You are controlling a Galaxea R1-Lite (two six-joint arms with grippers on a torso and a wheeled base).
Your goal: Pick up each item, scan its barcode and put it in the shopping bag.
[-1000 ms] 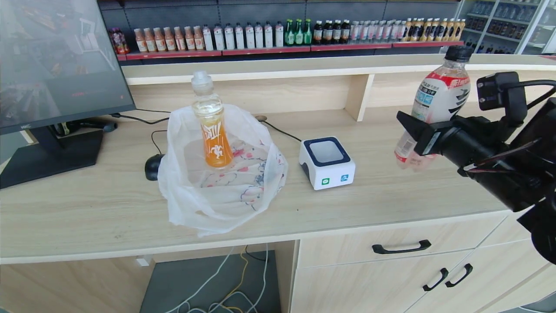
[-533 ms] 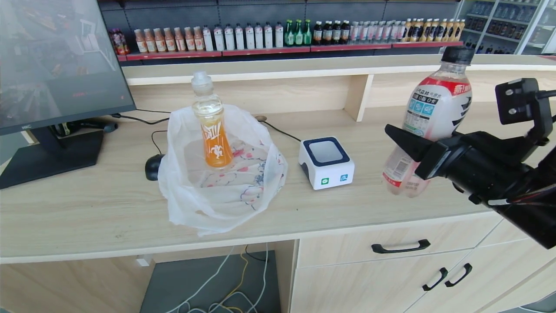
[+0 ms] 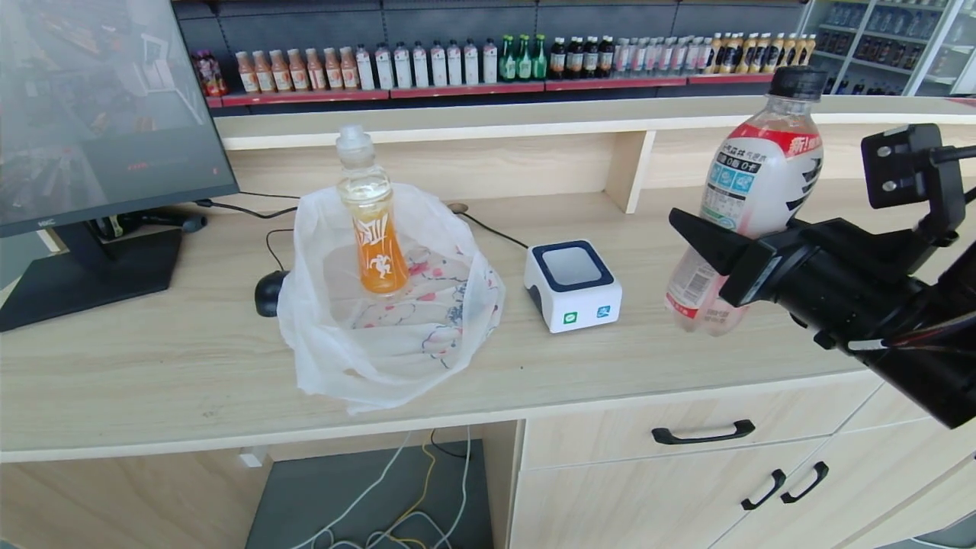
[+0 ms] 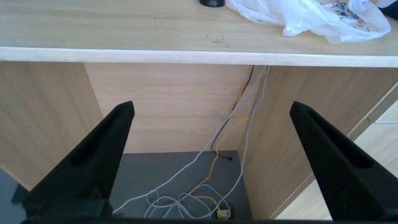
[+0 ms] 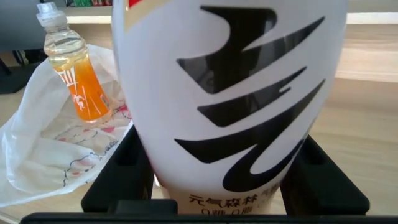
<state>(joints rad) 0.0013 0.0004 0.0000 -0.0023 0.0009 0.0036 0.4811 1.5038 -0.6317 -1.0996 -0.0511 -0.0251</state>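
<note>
**Bottle [image 3: 751,183] hanging in the air to the right of the scanner [image 3: 573,285]**

Nearest you, your left gripper [image 4: 211,155] is hanging below the edge of the counter [image 3: 152,366], its fingers spread wide around nothing. Your right gripper [image 3: 724,248] is pinching the bottle around its lower half, cap up and slightly tilted, above the counter. Farther in, the shopping bag [image 3: 381,343] is sitting near the scanner's left side, holding an upright orange bottle [image 3: 374,229].

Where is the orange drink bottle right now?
The orange drink bottle stands upright inside the shopping bag on the counter, left of the scanner in the head view.
</note>
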